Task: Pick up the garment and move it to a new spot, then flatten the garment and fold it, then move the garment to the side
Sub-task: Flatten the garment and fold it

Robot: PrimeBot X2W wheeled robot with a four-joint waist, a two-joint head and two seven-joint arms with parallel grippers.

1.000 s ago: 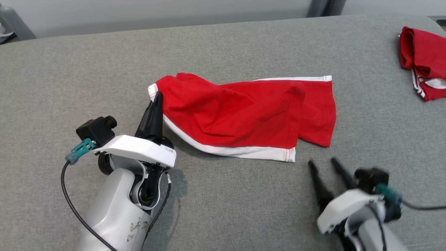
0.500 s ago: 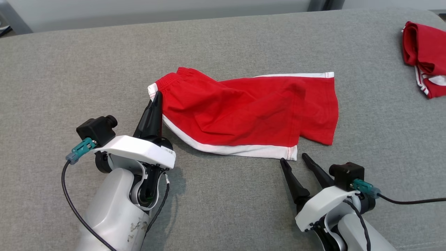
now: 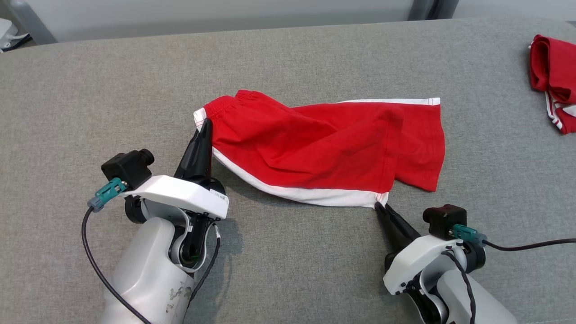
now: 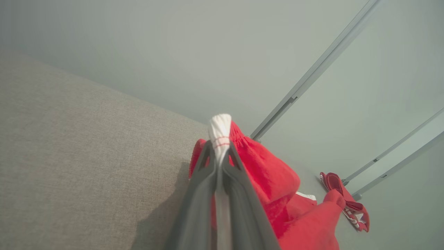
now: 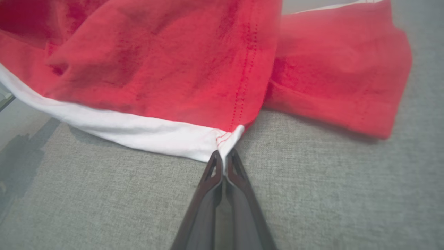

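Note:
Red shorts with white side stripes (image 3: 324, 150) lie rumpled across the middle of the grey padded surface. My left gripper (image 3: 206, 126) is shut on the waistband's white corner at the shorts' left end; the left wrist view has that white corner (image 4: 220, 130) pinched between the dark fingers. My right gripper (image 3: 380, 207) is shut on the white hem corner at the near right of the shorts, and that hem corner (image 5: 227, 137) sits between its closed fingertips in the right wrist view. The shorts (image 5: 166, 59) sag a little between the two grips.
A second red garment with white stripes (image 3: 554, 81) lies bunched at the far right edge of the grey surface (image 3: 288, 270). A pale wall with metal rails (image 4: 312, 73) runs behind the surface. Bare grey fabric lies to the left and in front.
My right gripper moved forward and left to the hem corner and shut on it. The left gripper kept its hold. The head view shifted slightly.

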